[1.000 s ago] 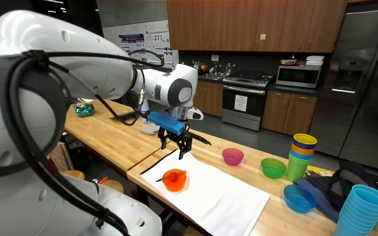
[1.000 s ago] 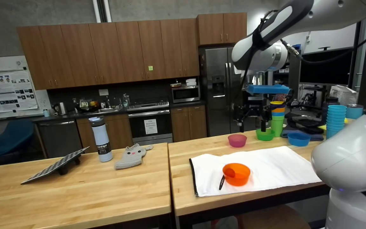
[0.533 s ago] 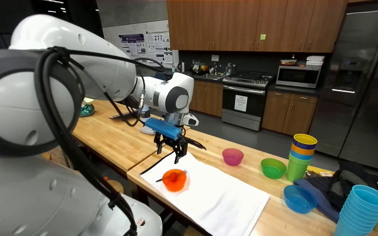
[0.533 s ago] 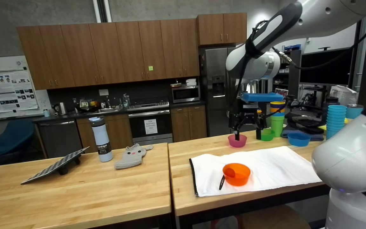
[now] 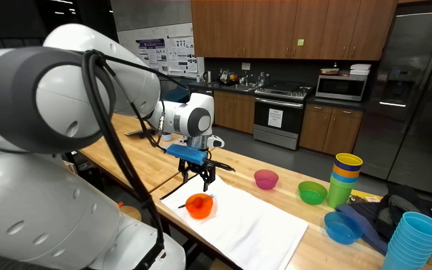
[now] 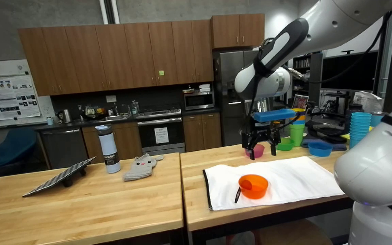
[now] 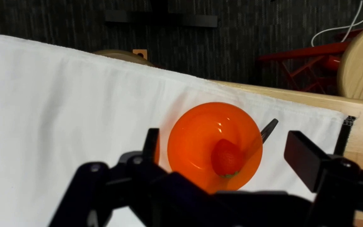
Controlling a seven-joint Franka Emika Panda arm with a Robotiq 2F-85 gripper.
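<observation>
My gripper (image 7: 223, 140) is open with nothing held, its fingers wide apart above an orange bowl (image 7: 194, 132). In that bowl lies a red strawberry (image 7: 227, 159) with a green leafy end. A dark utensil (image 7: 269, 130) pokes out past the bowl's rim on the right in the wrist view; the rest shows only faintly through the bowl. Both exterior views have the gripper (image 5: 195, 183) hanging above the table, apart from the orange bowl (image 6: 255, 190). The bowl rests on a white cloth (image 5: 253, 225). The lower part of the bowl is hidden by the gripper in the wrist view.
Beyond the cloth stand a pink bowl (image 5: 266, 179), a green bowl (image 5: 312, 192) and a blue bowl (image 5: 342, 227). Stacked cups (image 5: 341, 187) and blue cups (image 5: 413, 243) are further right. A bottle (image 6: 108, 149) and a grey knitted item (image 6: 141, 167) sit on the adjoining table.
The gripper has come down in the exterior views, nearer to the orange bowl. Its jaws have stayed open. The bowls and the cloth have not moved.
</observation>
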